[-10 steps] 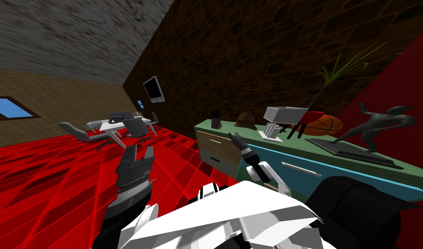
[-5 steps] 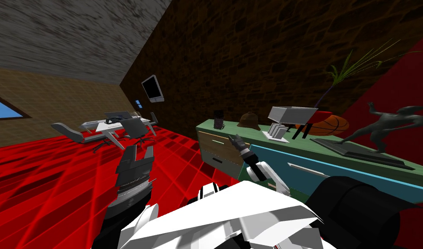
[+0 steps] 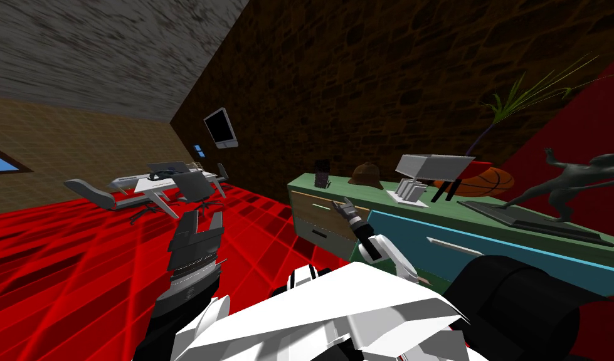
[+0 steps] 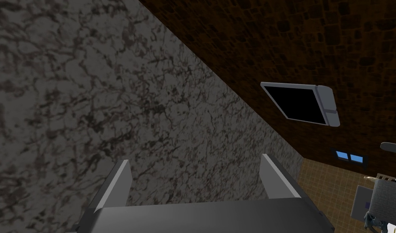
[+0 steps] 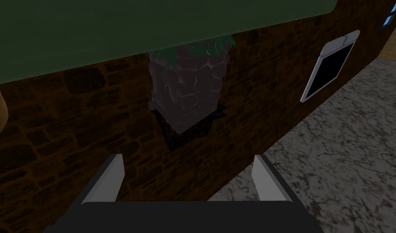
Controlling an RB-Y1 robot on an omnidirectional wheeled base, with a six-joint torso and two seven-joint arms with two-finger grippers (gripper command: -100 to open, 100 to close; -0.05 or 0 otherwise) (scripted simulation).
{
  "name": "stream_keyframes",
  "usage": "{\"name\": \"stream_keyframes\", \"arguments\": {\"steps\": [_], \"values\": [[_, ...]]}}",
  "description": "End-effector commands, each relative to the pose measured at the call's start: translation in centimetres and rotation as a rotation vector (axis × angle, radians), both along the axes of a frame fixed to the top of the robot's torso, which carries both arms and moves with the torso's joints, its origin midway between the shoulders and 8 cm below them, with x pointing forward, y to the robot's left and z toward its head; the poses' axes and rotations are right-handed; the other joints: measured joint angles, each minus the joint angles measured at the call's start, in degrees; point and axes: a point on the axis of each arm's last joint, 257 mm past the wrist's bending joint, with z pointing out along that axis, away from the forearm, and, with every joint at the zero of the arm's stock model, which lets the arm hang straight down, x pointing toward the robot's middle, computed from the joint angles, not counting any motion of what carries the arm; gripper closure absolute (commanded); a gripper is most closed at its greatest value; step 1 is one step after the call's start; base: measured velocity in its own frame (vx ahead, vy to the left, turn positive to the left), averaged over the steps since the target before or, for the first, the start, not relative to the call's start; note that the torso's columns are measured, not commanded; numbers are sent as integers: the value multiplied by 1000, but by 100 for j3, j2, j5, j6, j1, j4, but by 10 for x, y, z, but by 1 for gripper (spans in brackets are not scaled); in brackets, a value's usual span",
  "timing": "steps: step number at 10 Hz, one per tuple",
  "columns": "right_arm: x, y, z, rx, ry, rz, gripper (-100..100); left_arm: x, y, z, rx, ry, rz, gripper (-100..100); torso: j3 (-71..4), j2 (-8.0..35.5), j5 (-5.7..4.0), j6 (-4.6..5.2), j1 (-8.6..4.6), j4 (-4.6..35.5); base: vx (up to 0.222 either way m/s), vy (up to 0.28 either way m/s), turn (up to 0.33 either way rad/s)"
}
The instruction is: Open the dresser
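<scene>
The dresser (image 3: 412, 229) has a green top, a blue front and, at its left end, a tan upper drawer (image 3: 312, 212) over a grey lower one (image 3: 318, 233). A pale bar handle (image 3: 320, 204) runs along the tan drawer. My right gripper (image 3: 346, 204) hovers open just in front of that drawer's right part, touching nothing. In the right wrist view, the right gripper (image 5: 187, 162) points past the green dresser top (image 5: 112, 32) at a dark stony pot (image 5: 187, 93). My left gripper (image 3: 202, 216) is raised over the red floor, open and empty (image 4: 195, 164).
On the dresser top stand a dark pot (image 3: 322, 173), a brown hat (image 3: 365, 173), a white box on a stand (image 3: 431, 166), a basketball (image 3: 487, 182) and a dark statue (image 3: 569, 182). A desk with chairs (image 3: 155, 185) stands across the red floor (image 3: 79, 263).
The whole head view has shifted as I moved: the dresser has slid right in the picture. My right gripper now stands further left along the tan drawer. The left arm holds still.
</scene>
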Motion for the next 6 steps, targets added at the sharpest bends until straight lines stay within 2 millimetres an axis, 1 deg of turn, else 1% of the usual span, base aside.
{"name": "stream_keyframes", "arguments": {"steps": [1,2,3,4,5,6], "values": [[6,-15,-23,-99,63,-73,-100,0,0,0,0,0,0,0,0,2,1,-1,0,1,54,102,-26],[6,-15,-24,-127,66,-76,-100,0,0,0,0,0,0,0,-1,-2,3,-1,9,0,47,92,-22],[8,-26,-38,-171,105,-119,-100,0,0,0,0,0,0,0,-1,0,3,-1,4,0,67,98,-22],[8,-25,-39,-197,108,-122,-100,0,0,0,0,0,0,0,-4,-7,2,-1,5,-2,53,80,-15],[9,-36,-53,-240,146,-163,-100,0,0,0,0,0,0,0,-2,-1,0,0,-3,-1,41,93,-22],[9,-36,-53,-264,149,-167,-100,0,0,0,0,0,0,0,1,2,1,0,2,0,36,76,-15]]}}
